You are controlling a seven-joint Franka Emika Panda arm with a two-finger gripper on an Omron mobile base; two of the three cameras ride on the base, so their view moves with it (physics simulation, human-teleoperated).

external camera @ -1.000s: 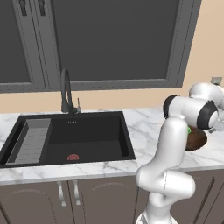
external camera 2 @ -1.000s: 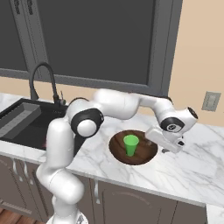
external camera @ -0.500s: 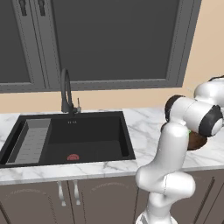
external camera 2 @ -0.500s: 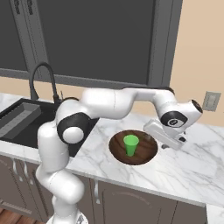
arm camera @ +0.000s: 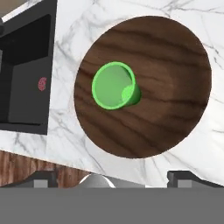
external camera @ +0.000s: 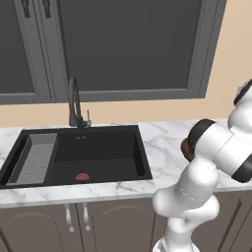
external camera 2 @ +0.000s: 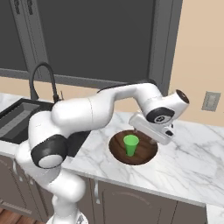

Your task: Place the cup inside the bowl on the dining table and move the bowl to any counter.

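Below the open pincer [arm camera: 112, 177], cup [arm camera: 114, 85] stands upright inside bowl [arm camera: 166, 65]

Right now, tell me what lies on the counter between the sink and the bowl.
Nothing: bare marble counter separates the black sink from the brown bowl, seen in the hand view.

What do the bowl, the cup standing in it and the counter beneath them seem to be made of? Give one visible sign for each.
The bowl: apparently wood, dark brown with streaky grain and a matt look. The cup: probably plastic, a plain, even bright green without pattern, though the look leaves that open. The counter: marble or a marble-look stone, white with grey veins and a smooth surface.
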